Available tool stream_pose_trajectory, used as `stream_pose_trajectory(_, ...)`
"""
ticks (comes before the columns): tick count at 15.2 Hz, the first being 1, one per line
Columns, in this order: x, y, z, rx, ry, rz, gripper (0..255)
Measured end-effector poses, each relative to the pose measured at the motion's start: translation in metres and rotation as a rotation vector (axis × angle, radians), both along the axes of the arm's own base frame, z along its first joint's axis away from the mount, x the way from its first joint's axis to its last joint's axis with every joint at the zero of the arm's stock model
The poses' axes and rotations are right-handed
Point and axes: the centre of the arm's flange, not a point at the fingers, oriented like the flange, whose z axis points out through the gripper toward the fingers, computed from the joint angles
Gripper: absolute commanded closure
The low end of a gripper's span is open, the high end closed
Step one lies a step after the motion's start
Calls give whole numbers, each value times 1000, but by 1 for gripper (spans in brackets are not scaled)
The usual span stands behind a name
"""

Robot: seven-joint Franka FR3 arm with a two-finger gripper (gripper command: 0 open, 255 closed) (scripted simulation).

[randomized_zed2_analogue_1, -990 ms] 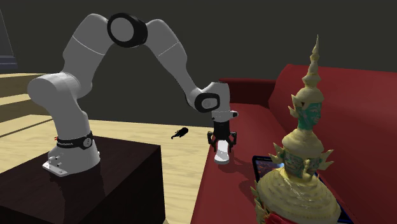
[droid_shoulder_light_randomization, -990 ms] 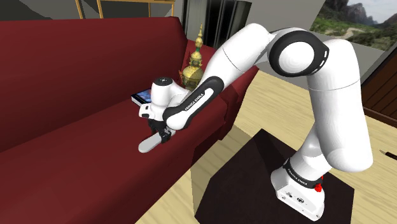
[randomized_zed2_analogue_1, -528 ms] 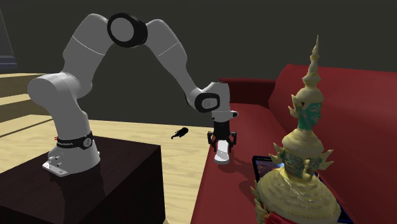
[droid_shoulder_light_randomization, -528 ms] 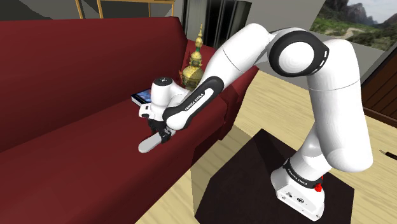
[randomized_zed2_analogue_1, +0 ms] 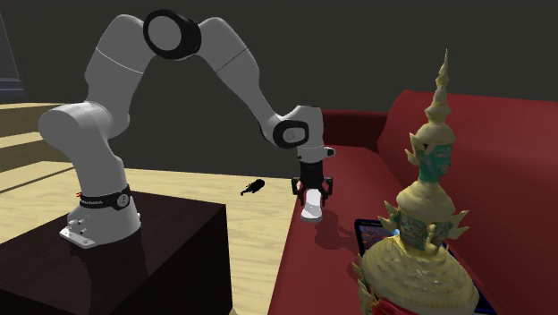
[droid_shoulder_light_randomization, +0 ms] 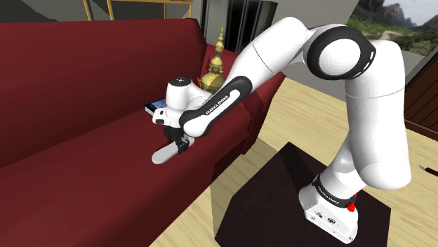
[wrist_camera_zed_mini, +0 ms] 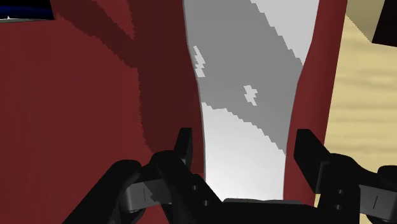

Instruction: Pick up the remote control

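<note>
I've got the gripper (droid_shoulder_light_randomization: 180, 144) clamped on the white remote control (droid_shoulder_light_randomization: 166, 152), a finger on each side in the wrist cam. The remote hangs just above the red sofa (droid_shoulder_light_randomization: 84, 161) seat near its front edge, with the tablet (droid_shoulder_light_randomization: 156, 107) further along.

Remote (droid_shoulder_light_randomization: 163, 153) over sofa (droid_shoulder_light_randomization: 84, 161) seat's front edge, tablet (droid_shoulder_light_randomization: 156, 107) beside statue (droid_shoulder_light_randomization: 214, 70)

A living room is indicated by the red sofa (droid_shoulder_light_randomization: 84, 91) at left, a golden ornament (randomized_zed2_analogue_1: 420, 259) and wood flooring (droid_shoulder_light_randomization: 302, 119).
</note>
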Motion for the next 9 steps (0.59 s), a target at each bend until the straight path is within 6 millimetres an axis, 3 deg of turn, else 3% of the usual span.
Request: stream_pose_trajectory(9, 1, -1, 46, 0, 0, 0, 255)
